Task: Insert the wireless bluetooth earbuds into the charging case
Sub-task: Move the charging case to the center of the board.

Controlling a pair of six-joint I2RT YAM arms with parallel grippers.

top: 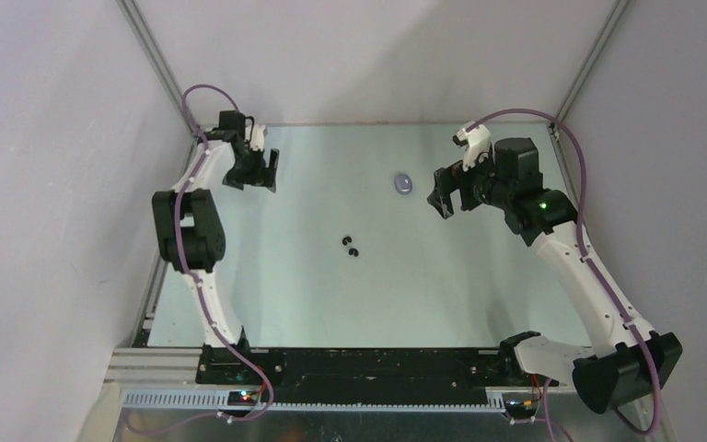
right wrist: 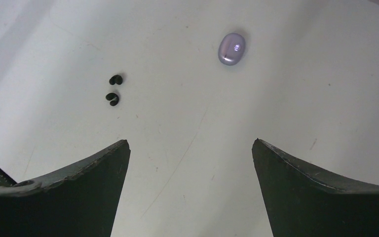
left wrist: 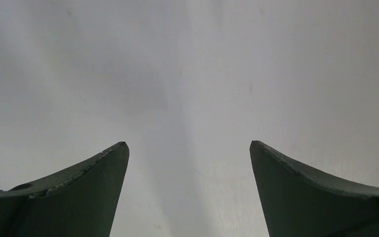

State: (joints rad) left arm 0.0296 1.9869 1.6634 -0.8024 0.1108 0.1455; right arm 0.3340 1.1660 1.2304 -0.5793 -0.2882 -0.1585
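Two glossy black earbuds lie side by side near the middle of the table; the right wrist view has them at the upper left. A pale purple oval charging case rests farther back, its lid down. My right gripper hovers just right of the case, open, nothing between its fingers. My left gripper hangs open over bare table at the back left, far from both.
The pale table is boxed in by grey walls at the back and sides, with metal frame posts in the back corners. Both arm bases sit on the black rail at the near edge.
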